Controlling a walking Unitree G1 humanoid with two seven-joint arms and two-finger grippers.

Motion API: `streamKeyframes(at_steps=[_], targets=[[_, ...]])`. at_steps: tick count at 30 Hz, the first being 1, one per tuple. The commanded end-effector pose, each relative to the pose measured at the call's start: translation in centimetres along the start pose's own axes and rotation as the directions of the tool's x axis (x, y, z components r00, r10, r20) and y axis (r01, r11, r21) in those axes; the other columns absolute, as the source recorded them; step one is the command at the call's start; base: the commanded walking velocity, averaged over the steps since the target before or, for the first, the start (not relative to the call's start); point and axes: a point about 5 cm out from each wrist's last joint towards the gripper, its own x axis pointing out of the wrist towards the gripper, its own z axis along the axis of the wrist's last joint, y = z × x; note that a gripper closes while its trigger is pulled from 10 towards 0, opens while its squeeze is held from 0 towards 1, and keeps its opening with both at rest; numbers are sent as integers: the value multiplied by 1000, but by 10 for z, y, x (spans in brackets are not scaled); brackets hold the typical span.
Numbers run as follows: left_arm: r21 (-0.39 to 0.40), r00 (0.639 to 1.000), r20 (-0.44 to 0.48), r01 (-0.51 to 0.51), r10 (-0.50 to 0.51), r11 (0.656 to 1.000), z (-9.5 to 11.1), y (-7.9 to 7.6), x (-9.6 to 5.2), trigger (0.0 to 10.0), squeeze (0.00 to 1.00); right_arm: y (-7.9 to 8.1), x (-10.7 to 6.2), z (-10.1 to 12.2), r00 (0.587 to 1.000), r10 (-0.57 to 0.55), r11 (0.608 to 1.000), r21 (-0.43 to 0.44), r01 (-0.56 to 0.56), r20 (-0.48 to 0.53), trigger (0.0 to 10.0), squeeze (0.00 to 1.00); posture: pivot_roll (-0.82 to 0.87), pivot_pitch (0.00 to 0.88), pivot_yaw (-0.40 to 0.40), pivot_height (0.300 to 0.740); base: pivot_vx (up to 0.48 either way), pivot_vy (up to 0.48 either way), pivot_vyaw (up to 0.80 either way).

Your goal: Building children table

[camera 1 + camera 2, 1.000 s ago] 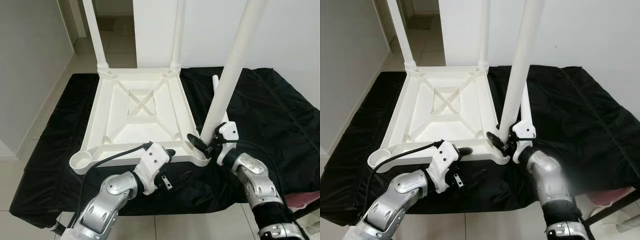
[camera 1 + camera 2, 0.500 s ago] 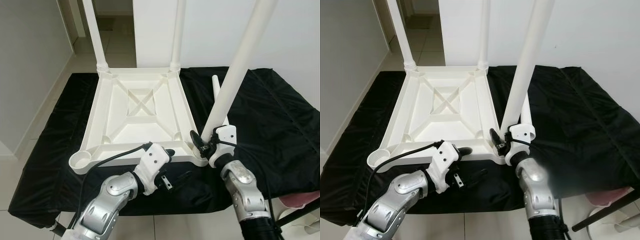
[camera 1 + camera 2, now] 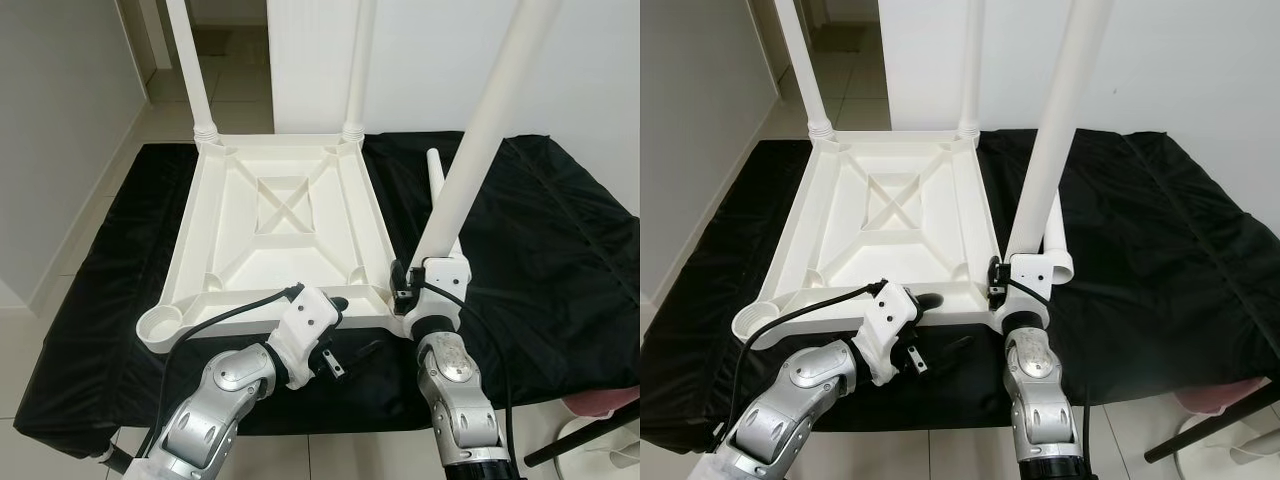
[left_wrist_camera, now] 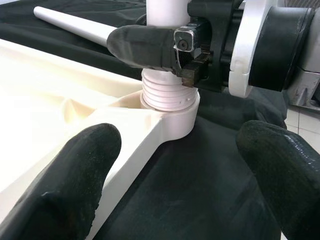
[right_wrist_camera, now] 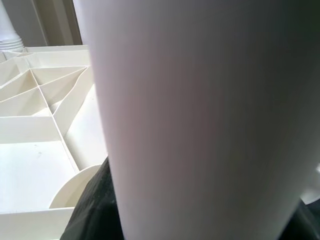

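Nearest the camera, we see two silver arms rising from the lower edge of the head views. The left gripper [image 3: 345,335] hovers just in front of the near rim of the tabletop [image 3: 275,235], its two black fingers [image 4: 65,185] spread apart and holding nothing. The right gripper [image 3: 408,285] is clamped around the base of a white leg [image 3: 470,160], one fingertip pressed across the leg just above its ribbed end.

We count one tabletop, lying upside down on a black cloth [image 3: 540,230], its ribbed underside with a crossed brace facing up. We count four legs. Three stand upward from corner sockets: two at the far corners, a far-left leg [image 3: 190,65] and a far-right leg [image 3: 358,65], plus the gripped one at the near right corner. The gripped leg's long axis leans up and toward the robot's right, and its ribbed end sits in the round socket [image 4: 172,107]. A fourth leg [image 3: 434,175] lies flat on the cloth behind the gripped one, running away from us. The near left socket [image 3: 160,325] is empty.

All three standing legs are cut off by the top of the frame. The right wrist view is mostly a blurred close white leg surface, so we cannot make out the fingers there.
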Motion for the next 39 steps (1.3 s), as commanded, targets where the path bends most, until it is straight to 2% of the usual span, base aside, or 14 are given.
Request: streamKeyframes(at_steps=[1, 3, 4, 14, 15, 21, 24, 26, 28, 29, 30, 35, 38, 39], targets=[[-1, 999, -20, -50, 50, 999, -5, 4, -2, 10000, 0, 5, -4, -7, 999, -2, 998, 56, 5, -54, 10000, 0, -61, 12, -3, 740, 0, 0, 0], [0, 998, -20, -52, 52, 999, -5, 4, -2, 10000, 0, 6, -4, -6, 999, 9, 998, 60, -6, -46, 10000, 0, -61, 11, -3, 740, 0, 0, 0], [1, 998, -19, -56, 56, 998, -5, 5, -2, 10000, 0, 6, -4, -3, 999, 21, 998, 67, -19, -32, 10000, 1000, -59, 10, -5, 740, 0, 0, 0], [1, 998, -17, -60, 60, 998, -5, 4, -3, 10000, 0, -8, 2, 6, 998, 67, 997, 36, -67, 17, 10000, 961, -58, 11, -7, 740, 0, 0, 0], [0, 998, -18, -59, 59, 998, -5, 4, -3, 10000, 0, -14, 3, 6, 992, 126, 992, 19, -127, 25, 10000, 0, -61, 14, -4, 740, 0, 0, 0], [3, 998, -20, -55, 55, 999, -5, 4, -2, 10000, 0, -23, 8, 2, 942, 336, 941, -35, -335, 6, 10000, 0, -63, 11, 1, 740, 0, 0, 0], [5, 998, -21, -54, 54, 999, -5, 5, -3, 10000, 0, -24, 8, 1, 933, 360, 932, -40, -360, 2, 10000, 0, -63, 11, 1, 740, 0, 0, 0], [9, 998, -21, -55, 55, 998, -4, 6, -3, 10000, 0, -26, 12, -1, 891, 453, 889, -64, -453, -21, 10000, 0, -60, 7, 4, 740, 0, 0, 0], [9, 998, -21, -55, 55, 998, -4, 6, -3, 10000, 0, -26, 12, -1, 891, 453, 889, -64, -453, -21, 10000, 0, -60, 7, 4, 740, 0, 0, 0], [12, 998, -21, -55, 56, 998, -4, 7, -3, 10000, 0, -29, 16, -1, 846, 532, 841, -101, -532, -26, 10000, 0, -56, 4, 8, 740, 0, 0, 0], [11, 998, -20, -55, 55, 998, -4, 6, -3, 10000, 0, -29, 18, 0, 828, 560, 821, -117, -559, -29, 10000, 0, -56, 4, 8, 740, 0, 0, 0], [10, 998, -19, -53, 53, 999, -4, 5, -2, 10000, 0, -32, 24, 2, 799, 600, 785, -162, -598, -39, 10000, 0, -53, 0, 7, 740, 0, 0, 0], [10, 998, -19, -53, 53, 999, -4, 5, -2, 10000, 0, -34, 27, 3, 793, 608, 777, -176, -604, -42, 9490, 0, -53, 0, 6, 740, 0, 0, 0], [8, 998, -20, -53, 53, 999, -4, 4, -2, 10000, 0, -35, 30, 3, 785, 618, 764, -198, -614, -53, 7529, 0, -50, 0, 4, 740, 0, 0, 0]])
